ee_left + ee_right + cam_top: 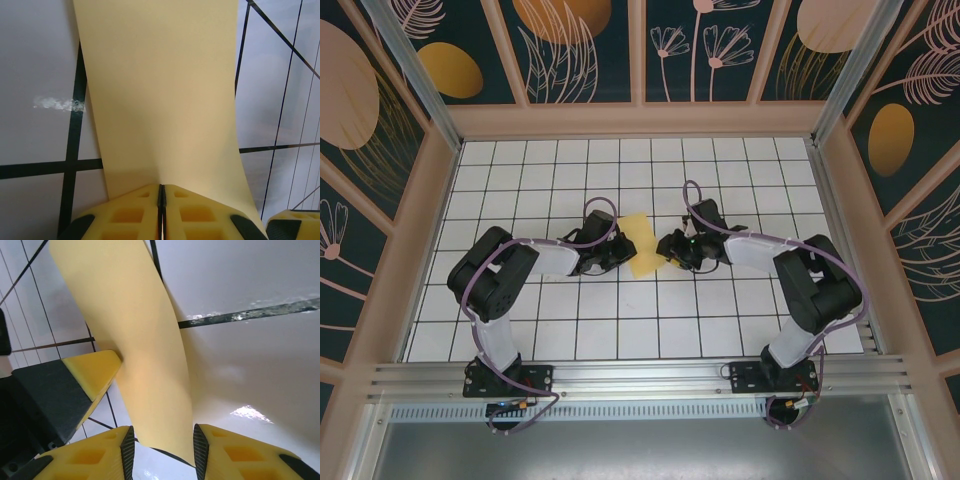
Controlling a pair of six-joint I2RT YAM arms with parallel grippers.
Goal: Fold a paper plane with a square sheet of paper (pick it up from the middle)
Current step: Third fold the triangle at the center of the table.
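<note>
Clamped in the left gripper (pixel 616 252): the sheet of paper (pixel 642 243), near the middle of the tiled floor (pixel 520 330), running roughly from 12 to 6 o'clock between the two arms. Gripped from its 9 o'clock side. From the left wrist, two yellow pads (pixel 130 215) pressed flat together with no gap, the sheet's near edge trapped in the seam at 6 o'clock of that view. Probably pinched this way to anchor one side while the other arm works the fold.

Flanked at 3 o'clock by the right gripper (pixel 670 248). Spread wide, fingers (pixel 235 455) well apart, straddling the yellow band without squeezing it; contact with the dark inner pads too close to call. Likely posed so as to close on the free edge, carry it across, or press a crease.

Reads as a narrow band, not a full square, so judged doubled over or curled upward, with the plane far from finished: no sharp tip anywhere. Appears raised from the tiles toward the pinch, sweeping up in a curve, in keeping with a lift from the middle and leaving room beneath for both sets of fingers.

No brand, label or legible writing to report: plain paper, plain yellow pads, black grid lines, and on the wall prints (pixel 450 70) just orange ovals and line-drawn flowers.
</note>
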